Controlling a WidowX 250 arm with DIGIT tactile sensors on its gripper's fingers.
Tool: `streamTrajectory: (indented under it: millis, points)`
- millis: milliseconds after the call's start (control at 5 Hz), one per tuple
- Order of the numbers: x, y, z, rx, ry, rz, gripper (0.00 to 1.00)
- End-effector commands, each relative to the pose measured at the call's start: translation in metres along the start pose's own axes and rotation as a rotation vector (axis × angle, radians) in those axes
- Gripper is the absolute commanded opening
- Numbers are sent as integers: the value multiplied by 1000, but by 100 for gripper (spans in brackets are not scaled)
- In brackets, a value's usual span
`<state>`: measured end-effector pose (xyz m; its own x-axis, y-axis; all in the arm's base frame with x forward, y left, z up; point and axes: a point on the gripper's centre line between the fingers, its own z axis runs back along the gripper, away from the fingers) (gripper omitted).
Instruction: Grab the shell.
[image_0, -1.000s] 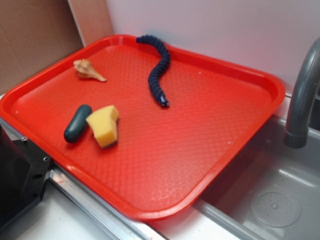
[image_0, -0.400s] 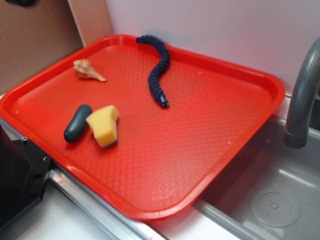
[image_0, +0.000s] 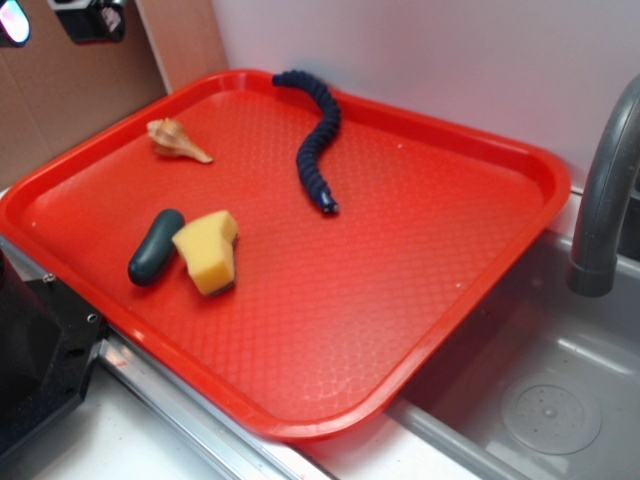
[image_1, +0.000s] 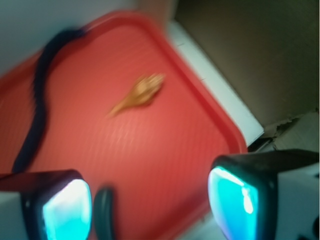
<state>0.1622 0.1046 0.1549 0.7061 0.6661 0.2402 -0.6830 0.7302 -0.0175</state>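
The black gripper (image_1: 150, 205) hung with its two cyan-padded fingers (image_1: 235, 200) spread apart and nothing between them, well above the red plastic tray (image_0: 520, 180). The small tan spiral shell (image_0: 176, 140) lay alone near the tray's far-left corner, nothing over it. A dark-blue ribbed cord (image_0: 318, 140) curved beside it. Only the exterior view showed the yellow sponge wedge (image_0: 209, 250) touching a dark-green oblong piece (image_0: 154, 246); the wrist view was blurred.

One red tray (image_0: 520, 170) carries one shell (image_0: 176, 140), one yellow sponge (image_0: 208, 251), one dark green capsule-shaped piece (image_0: 155, 246) and one dark blue knobbly cord (image_0: 318, 140), four loose things in all, and beside it stands one grey faucet (image_0: 605, 190) over one sink (image_0: 560, 400).
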Motion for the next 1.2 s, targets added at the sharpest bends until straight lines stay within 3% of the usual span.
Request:
streamTrajectory:
  millis: [0,200,400,600,800,1000]
  points:
    - [45,24,-45,20,-9,251,100]
    - [48,8,-80,72,-58,381,100]
    - [50,8,-99,118,-54,449,100]
    - [38,-2,-128,165,-14,553,100]
    - [30,1,-146,234,47,515,100]
    - [26,5,-152,276,59,504,0]
